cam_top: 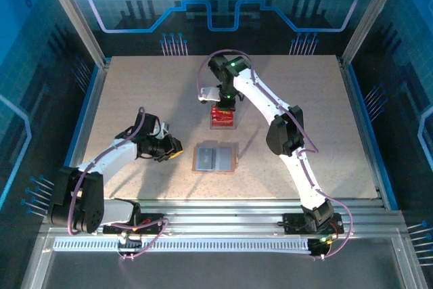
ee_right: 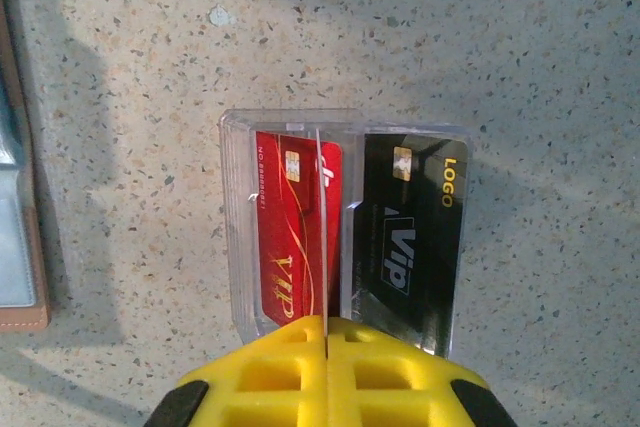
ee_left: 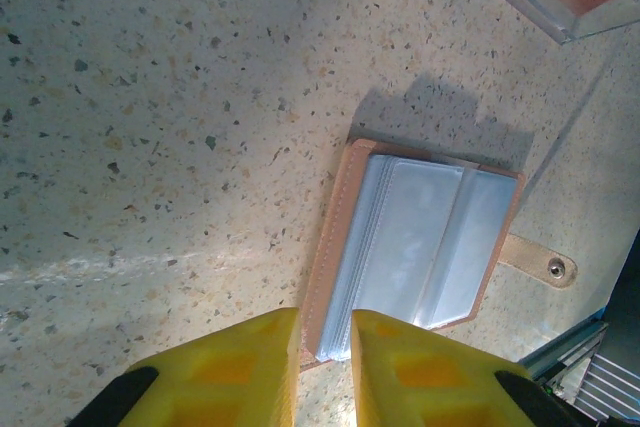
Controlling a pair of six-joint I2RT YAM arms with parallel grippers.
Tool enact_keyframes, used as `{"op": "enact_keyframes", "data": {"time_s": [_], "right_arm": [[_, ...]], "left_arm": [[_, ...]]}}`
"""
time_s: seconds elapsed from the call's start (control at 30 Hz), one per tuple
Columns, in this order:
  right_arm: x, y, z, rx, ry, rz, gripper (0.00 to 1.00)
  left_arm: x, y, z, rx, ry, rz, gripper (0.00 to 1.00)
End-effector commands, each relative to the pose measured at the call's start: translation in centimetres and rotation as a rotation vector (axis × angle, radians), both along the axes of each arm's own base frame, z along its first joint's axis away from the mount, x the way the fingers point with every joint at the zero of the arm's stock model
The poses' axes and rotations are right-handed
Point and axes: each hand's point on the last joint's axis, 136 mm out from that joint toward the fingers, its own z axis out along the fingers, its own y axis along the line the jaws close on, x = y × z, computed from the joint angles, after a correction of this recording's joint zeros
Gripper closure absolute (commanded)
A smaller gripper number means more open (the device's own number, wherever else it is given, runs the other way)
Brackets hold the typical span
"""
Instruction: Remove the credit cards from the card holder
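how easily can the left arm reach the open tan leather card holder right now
Probably yes: the left gripper hovers beside the open tan leather card holder, nothing between them; the right gripper is away over the clear plastic tray.

Left fingers [ee_left: 230,372] stand slightly apart, right fingers [ee_right: 270,372] pressed tight together.

Yellow right gripper [ee_right: 325,332] is covering near ends of red plastic card [ee_right: 290,237] and black VIP card [ee_right: 410,237]. Tan leather card holder [ee_right: 22,319] is getting cropped by frame edge. Clear plastic tray [ee_left: 545,7] is running off left-wrist view's corner.
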Motion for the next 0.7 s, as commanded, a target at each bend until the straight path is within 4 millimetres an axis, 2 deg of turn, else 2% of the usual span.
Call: {"op": "enact_keyframes", "data": {"time_s": [0.0, 0.23, 0.43, 0.57, 0.67], "right_arm": [[0.4, -0.6, -1.3, -0.021, 0.023, 0.006, 1.00], [-0.2, -1.1, -2.4, -0.043, 0.063, -0.002, 1.00], [-0.4, -1.3, -2.3, -0.056, 0.068, 0.001, 1.00], [0.6, -1.6, -1.3, -0.065, 0.006, -0.022, 0.83], [2.2, -1.8, 0.2, -0.066, -0.086, -0.059, 0.78]], "left_arm": [[-0.4, 0.2, -0.3, -0.005, 0.014, -0.013, 0.80], [-0.4, 0.2, -0.5, -0.006, 0.020, -0.013, 0.79], [-0.4, 0.2, -0.3, -0.008, 0.014, -0.012, 0.79], [-0.3, 0.2, -0.2, -0.010, 0.013, -0.009, 0.79], [-0.3, 0.2, -0.2, -0.011, 0.012, -0.009, 0.79]]}}
